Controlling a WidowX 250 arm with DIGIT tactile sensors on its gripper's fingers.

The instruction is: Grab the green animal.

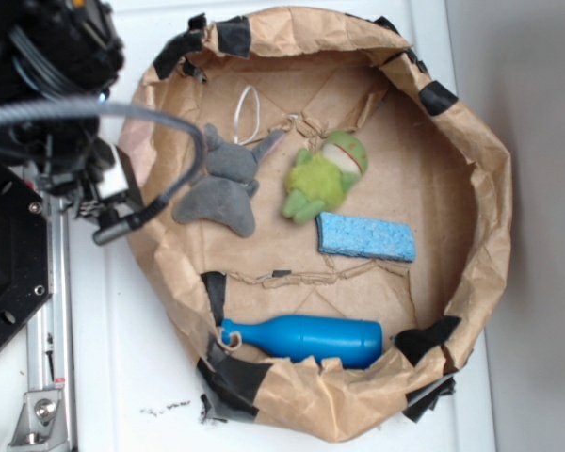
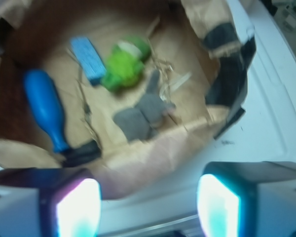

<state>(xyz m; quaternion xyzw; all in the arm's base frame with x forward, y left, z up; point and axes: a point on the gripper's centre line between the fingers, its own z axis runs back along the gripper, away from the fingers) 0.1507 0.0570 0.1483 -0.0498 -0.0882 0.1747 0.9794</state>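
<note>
The gripper (image 2: 148,207) hangs outside the paper basket's (image 1: 490,188) rim, its fingers (image 2: 76,207) spread apart and empty. Inside, the green animal (image 1: 325,177) lies between a grey plush toy (image 1: 224,184) and a blue sponge (image 1: 367,237).

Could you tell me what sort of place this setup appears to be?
Probably a robot lab tabletop, not a home. A makeshift brown paper basin, patched with black tape, sits on a white table beside the robot's black base. In it lie loose practice items: a green animal, a grey plush, a blue bottle.
</note>
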